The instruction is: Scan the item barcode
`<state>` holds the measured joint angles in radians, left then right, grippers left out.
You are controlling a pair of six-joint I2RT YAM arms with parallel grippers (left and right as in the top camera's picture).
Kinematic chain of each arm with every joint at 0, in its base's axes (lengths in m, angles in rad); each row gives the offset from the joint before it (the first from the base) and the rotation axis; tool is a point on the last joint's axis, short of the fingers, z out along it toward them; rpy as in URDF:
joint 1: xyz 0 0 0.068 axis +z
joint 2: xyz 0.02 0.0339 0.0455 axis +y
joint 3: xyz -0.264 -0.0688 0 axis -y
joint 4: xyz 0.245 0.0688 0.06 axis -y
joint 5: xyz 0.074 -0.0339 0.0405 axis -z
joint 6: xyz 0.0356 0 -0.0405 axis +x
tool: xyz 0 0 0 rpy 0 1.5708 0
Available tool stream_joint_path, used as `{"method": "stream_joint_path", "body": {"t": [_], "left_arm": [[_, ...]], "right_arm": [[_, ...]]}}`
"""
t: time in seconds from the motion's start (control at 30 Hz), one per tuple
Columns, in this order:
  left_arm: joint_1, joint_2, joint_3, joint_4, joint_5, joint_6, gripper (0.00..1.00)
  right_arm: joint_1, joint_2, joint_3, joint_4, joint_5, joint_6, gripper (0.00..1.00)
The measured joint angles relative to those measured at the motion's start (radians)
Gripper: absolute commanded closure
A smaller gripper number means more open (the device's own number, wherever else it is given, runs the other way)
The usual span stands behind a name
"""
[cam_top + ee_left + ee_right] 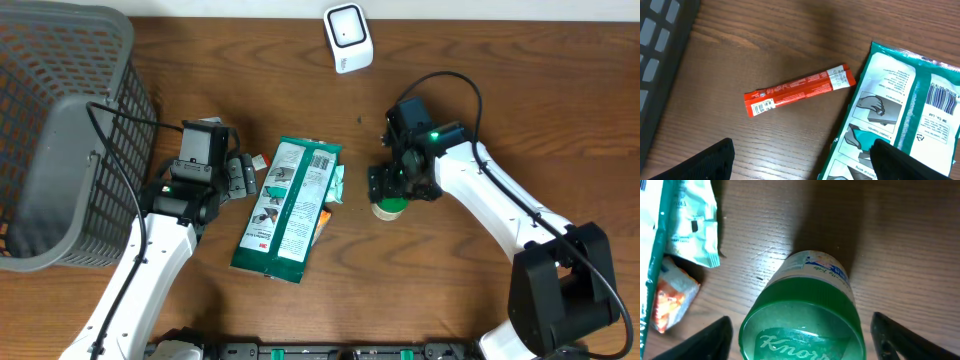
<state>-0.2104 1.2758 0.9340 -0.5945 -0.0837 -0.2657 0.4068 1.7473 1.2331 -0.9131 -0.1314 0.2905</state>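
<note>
- Right tool point(801, 330) hangs over the green-lidded jar point(805, 315). Its fingers point(705, 340) are well apart, one on each side of the lid. Neither touches it as far as I can see, and nothing is clamped.
- Jar appears upright on the bench point(560, 100), right of the middle, near the right side of the green packet point(290, 210).
- Left tool point(804, 150) is likewise apart and empty, above a red stick sachet point(800, 90) beside the green packet. The basket point(125, 90) is at the bench's left edge.
- Scanner point(348, 38) sits at the back edge, about midway along and well apart from the jar.
- Step in hand, my reading: the jar is the item, and this is the approach to grasp it. No pick has been made and nothing has been scanned yet.
- Next move calls for:
  - lowering around the jar's body below the lid;
  - closing squarely so the round wall does not slip;
  - lifting and carrying toward the back edge, label facing the scanner.
- The jar's barcode is not visible; only a strip of label print shows. A turn in the grip may be needed.
</note>
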Motion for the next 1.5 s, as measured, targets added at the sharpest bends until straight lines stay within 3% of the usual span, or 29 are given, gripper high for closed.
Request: {"method": "stream_joint_path", "body": {"t": [0.13,0.27,0.3,0.6,0.67,0.73,0.77,1.0,1.2,1.33,1.5], "left_arm": [[0.000,0.000,0.000,0.000,0.000,0.000,0.12],[0.000,0.000,0.000,0.000,0.000,0.000,0.12],[0.000,0.000,0.000,0.000,0.000,0.000,0.12],[0.000,0.000,0.000,0.000,0.000,0.000,0.12],[0.000,0.000,0.000,0.000,0.000,0.000,0.12],[0.000,0.000,0.000,0.000,0.000,0.000,0.12],[0.000,0.000,0.000,0.000,0.000,0.000,0.12],[0.000,0.000,0.000,0.000,0.000,0.000,0.12],[0.000,0.000,0.000,0.000,0.000,0.000,0.12],[0.000,0.000,0.000,0.000,0.000,0.000,0.12],[0.000,0.000,0.000,0.000,0.000,0.000,0.12]], "right_arm": [[0.003,0.000,0.000,-0.021,-0.004,-0.057,0.32],[0.010,0.000,0.002,-0.056,-0.003,-0.075,0.58],[0.012,0.000,0.004,-0.059,-0.003,-0.066,0.60],[0.013,0.000,0.008,-0.051,-0.003,0.238,0.46],[0.013,0.000,0.008,-0.050,-0.003,0.286,0.31],[0.013,0.000,0.008,-0.053,-0.003,0.303,0.03],[0.013,0.000,0.008,-0.056,-0.004,0.301,0.01],[-0.001,-0.001,0.052,-0.131,-0.008,0.208,0.01],[-0.006,-0.056,0.142,-0.148,-0.007,-0.015,0.01],[-0.006,-0.093,0.152,-0.149,-0.007,-0.142,0.09],[-0.003,-0.090,0.152,-0.162,-0.007,-0.200,0.10]]}}
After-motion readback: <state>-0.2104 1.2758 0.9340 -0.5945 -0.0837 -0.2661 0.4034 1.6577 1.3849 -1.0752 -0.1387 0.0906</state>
